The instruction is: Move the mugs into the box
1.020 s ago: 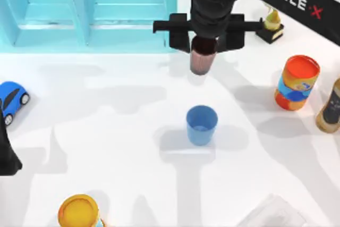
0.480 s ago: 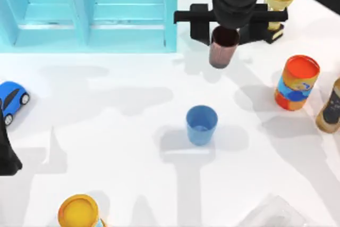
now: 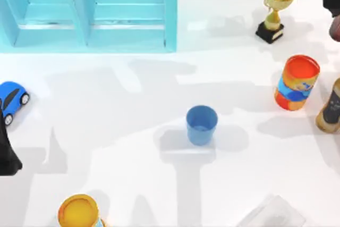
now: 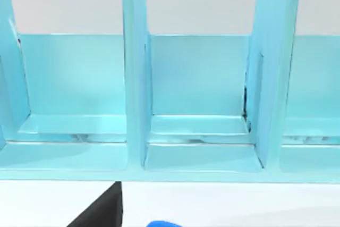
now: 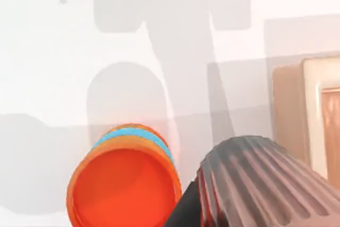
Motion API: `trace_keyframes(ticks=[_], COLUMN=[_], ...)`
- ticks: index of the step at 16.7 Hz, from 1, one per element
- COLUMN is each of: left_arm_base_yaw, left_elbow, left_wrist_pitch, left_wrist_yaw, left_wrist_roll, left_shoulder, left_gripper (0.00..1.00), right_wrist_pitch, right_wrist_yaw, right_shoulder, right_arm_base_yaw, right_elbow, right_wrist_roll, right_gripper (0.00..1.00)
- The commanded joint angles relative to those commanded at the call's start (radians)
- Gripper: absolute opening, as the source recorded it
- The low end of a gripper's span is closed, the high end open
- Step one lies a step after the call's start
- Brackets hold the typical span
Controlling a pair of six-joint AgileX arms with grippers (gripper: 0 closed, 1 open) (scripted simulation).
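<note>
The plain blue mug (image 3: 202, 125) stands upright and alone in the middle of the table. The dark brown ribbed mug (image 5: 260, 184) hangs in my right gripper (image 3: 333, 9), which is shut on it at the far right edge, behind the orange-and-blue can (image 3: 297, 82). In the top view just a sliver of this mug (image 3: 336, 29) shows. A dark finger (image 5: 186, 213) presses against the mug's side. A tan box (image 5: 305, 115) with a pale rim lies on the table beyond the mug. My left arm (image 3: 7, 152) is parked at the left edge.
A cyan shelf unit (image 3: 90, 9) fills the back left. A gold trophy (image 3: 276, 9) stands at the back right, with a dark bottle (image 3: 332, 107) at the right edge. A blue toy car (image 3: 11, 99) lies at the left edge, and a yellow-topped can (image 3: 78, 212) and a clear lid (image 3: 271, 213) lie around the front.
My right arm has carried the brown mug from beside the shelf across to the far right edge. The blue mug and the left arm have not moved.
</note>
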State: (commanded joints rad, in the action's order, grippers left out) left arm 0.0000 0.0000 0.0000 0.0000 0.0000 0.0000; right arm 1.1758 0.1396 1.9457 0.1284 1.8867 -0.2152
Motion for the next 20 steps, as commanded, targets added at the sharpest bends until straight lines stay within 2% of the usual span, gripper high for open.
trace_keyframes(ticks=[6,10,14,20], left_arm_base_yaw=[0.000,0.000,0.000,0.000], left_elbow=[0.000,0.000,0.000,0.000], left_wrist_pitch=[0.000,0.000,0.000,0.000], left_wrist_yaw=[0.000,0.000,0.000,0.000], left_wrist_roll=[0.000,0.000,0.000,0.000], left_shoulder=[0.000,0.000,0.000,0.000], left_gripper=[1.00,1.00,1.00,1.00], right_wrist_pitch=[0.044,0.073,0.089,0.085], right_wrist_yaw=[-0.055,-0.136,-0.199,-0.201], right_shoulder=[-0.299,-0.479,-0.577,-0.576], right_arm_base_yaw=[-0.439,-0.658,-0.753,-0.753], right_elbow=[-0.354,-0.554,-0.652,-0.657], right_wrist_roll=[0.455,0.709,0.832,0.834], right_gripper=[0.00,0.00,0.00,0.00])
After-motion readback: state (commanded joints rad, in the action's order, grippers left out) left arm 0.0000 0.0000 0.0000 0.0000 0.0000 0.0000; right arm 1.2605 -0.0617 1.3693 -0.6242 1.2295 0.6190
